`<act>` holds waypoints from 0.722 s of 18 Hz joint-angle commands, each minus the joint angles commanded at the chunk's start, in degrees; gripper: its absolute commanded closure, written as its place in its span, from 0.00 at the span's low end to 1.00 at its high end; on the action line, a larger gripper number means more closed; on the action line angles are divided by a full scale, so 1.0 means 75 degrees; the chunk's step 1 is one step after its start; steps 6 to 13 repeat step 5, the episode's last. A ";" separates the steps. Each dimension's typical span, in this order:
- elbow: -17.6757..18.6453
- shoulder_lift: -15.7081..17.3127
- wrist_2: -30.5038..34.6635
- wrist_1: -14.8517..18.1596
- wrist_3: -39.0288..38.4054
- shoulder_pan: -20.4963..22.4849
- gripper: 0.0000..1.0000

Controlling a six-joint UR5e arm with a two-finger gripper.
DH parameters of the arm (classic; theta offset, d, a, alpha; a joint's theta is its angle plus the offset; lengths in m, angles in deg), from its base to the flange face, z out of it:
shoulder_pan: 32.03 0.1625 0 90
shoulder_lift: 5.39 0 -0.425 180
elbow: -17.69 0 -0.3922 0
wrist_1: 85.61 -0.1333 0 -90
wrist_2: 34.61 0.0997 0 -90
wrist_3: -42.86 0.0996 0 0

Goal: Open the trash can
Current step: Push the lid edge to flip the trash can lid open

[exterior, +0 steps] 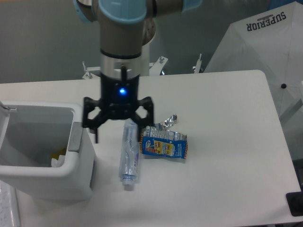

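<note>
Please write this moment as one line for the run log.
trash can: lid open | gripper: open, empty, above bottle | snack bag: on table

Left of the matt black gripper (118, 126), the trash can (45, 163) looked smooth white plastic. Below lay a clear glossy plastic bottle (129, 153); right, a shiny foil wrapper (164, 143).

White trash can (71, 177), clear bottle (129, 153), blue-and-orange snack packet (164, 145).
</note>
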 joint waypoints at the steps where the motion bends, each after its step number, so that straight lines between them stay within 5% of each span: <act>1: 0.0070 0.0000 0.0398 0.0082 0.0469 0.0047 0.00; 5: 0.0387 0.0012 0.1327 0.0094 0.1959 0.0397 0.00; 13: 0.0387 0.0012 0.1327 0.0094 0.1959 0.0397 0.00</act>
